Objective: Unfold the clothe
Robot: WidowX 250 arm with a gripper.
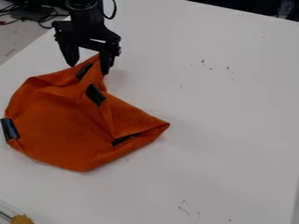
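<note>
The black gripper (88, 70) hangs over the top corner of the orange cloth (58, 127), fingers (106, 63) spread apart; the cloth lies partly folded on the white table (222, 118).

My gripper (88, 70): matt black, apparently hard plastic. The cloth (61, 124): orange woven fabric, matt, faintly rough, softly creased. Dark strips (10, 129) on the cloth: smooth, tape-like, glossy where light catches them. The tabletop (222, 109): smooth, white, nearly matt, with small dark scuffs. Cables: dark, flexible, plastic-looking sheaths, as I see them.
</note>
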